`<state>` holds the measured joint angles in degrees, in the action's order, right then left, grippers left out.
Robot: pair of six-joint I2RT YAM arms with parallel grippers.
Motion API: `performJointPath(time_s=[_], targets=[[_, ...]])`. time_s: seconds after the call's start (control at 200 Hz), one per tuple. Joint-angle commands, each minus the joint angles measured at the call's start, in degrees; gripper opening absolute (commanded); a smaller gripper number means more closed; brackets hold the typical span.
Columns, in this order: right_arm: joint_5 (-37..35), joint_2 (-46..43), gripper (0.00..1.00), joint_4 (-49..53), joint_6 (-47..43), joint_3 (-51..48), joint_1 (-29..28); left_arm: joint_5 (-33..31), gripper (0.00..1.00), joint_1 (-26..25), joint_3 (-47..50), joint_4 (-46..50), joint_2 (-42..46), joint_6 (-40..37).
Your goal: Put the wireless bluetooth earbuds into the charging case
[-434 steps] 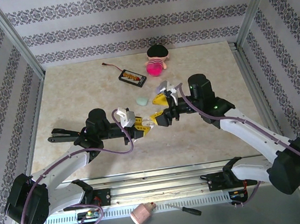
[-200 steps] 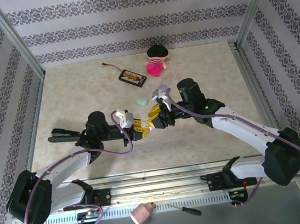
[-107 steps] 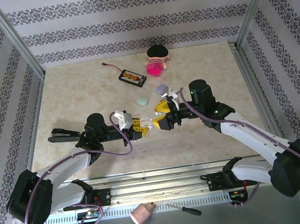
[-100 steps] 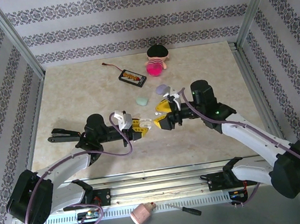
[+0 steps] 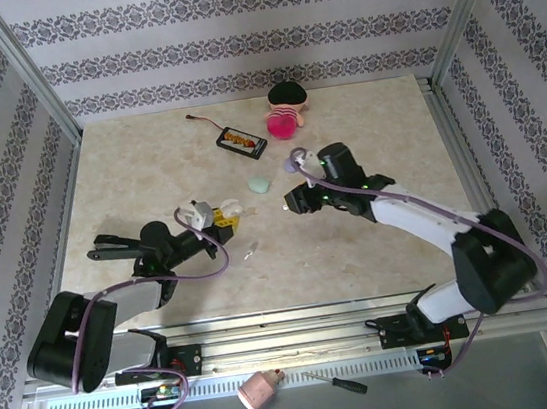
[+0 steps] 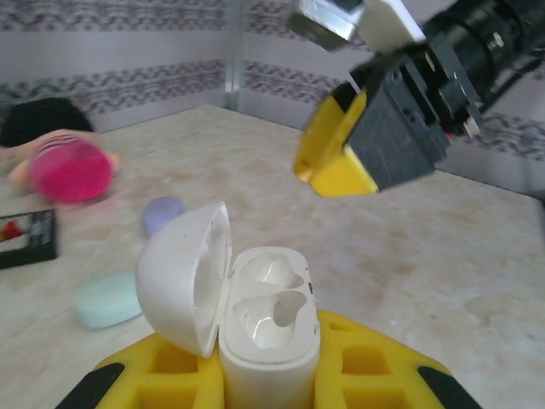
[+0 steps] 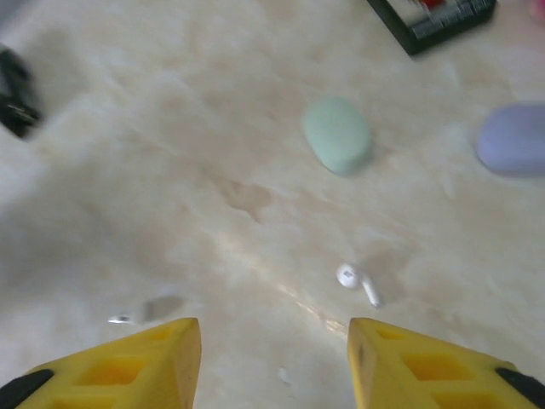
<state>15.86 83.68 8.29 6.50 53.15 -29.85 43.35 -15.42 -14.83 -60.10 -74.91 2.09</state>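
**Top view.** The left end effector [image 5: 220, 213] sits left of centre and is clamped on the white charging case [image 5: 233, 209]. The right end effector [image 5: 291, 202] hangs just right of centre, apart from the case. A pink toy [image 5: 283, 123] and a black tray [image 5: 242, 140] lie in the upper middle of the tabletop [image 5: 128, 173].

**Left wrist view.** The charging case [image 6: 269, 328] stands upright between the yellow fingers [image 6: 375, 362] at the bottom edge. Its lid is swung open to the left and both wells are empty. The frame cuts off the lower body of the case. The right end effector shows at upper right, blurred.

**Right wrist view.** The two yellow fingertips stand apart at the bottom edge, with only bare tabletop between them.
- One white earbud [image 7: 358, 283] lies loose on the tabletop just above the right-hand fingertip, outside the charging case.
- A mint-green case [image 7: 337, 134] lies at upper centre.
- A lavender case [image 7: 513, 140] is cut off by the right edge.
- The black tray is cropped at the top.
- A smeared white speck [image 7: 119, 319] at lower left is possibly a second earbud, but it is too blurred to tell.
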Motion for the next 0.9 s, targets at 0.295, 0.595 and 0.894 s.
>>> performJointPath(time_s=[0.295, 0.595, 0.894], targets=[[-12.48, 20.07, 0.46, 21.40, -4.26, 20.71, -3.56, 1.12, 0.02, 4.90, 3.49, -21.20, -7.07, 6.56], [-11.69, 34.41, 0.46, 45.44, -14.65, 40.83, -4.44, 6.05, 0.02, 5.05, 2.98, -17.96, -5.92, 5.77], [-16.99, 45.17, 0.44, 56.75, -18.24, 54.17, -6.20, 5.26, 0.01, 5.46, 2.69, -9.30, 0.94, 2.69]])
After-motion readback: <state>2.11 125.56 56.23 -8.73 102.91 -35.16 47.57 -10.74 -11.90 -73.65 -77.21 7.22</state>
